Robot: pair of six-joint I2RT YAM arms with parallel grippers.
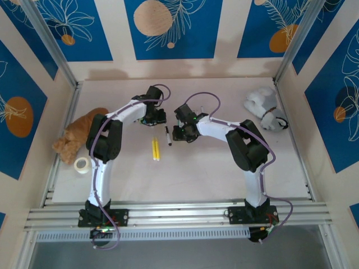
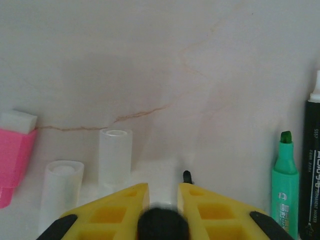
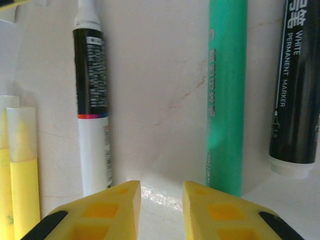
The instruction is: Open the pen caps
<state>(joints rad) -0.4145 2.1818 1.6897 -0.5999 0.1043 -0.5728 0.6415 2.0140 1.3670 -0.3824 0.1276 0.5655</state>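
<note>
A blurred black pen cap (image 2: 163, 225) sits deep between the yellow fingers of my left gripper (image 2: 163, 187), touching both inner faces. Two clear pen caps (image 2: 115, 156) (image 2: 62, 186) stand on the table just left of it. An uncapped pink highlighter (image 2: 15, 155), an uncapped green highlighter (image 2: 285, 176) and a black marker (image 2: 313, 165) lie around them. My right gripper (image 3: 161, 186) hovers open over bare table between a black-and-white marker (image 3: 92, 100) and the green highlighter (image 3: 226, 95). Two yellow highlighters (image 3: 21, 165) still wear translucent caps. Both grippers (image 1: 155, 116) (image 1: 180, 133) sit mid-table.
An orange plush toy (image 1: 76, 137) and a tape roll (image 1: 82, 165) lie at the left edge, and a white plush toy (image 1: 263, 109) sits at the back right. A black permanent marker (image 3: 295, 85) lies right of the green one. The yellow highlighters (image 1: 156, 149) lie nearer the arm bases.
</note>
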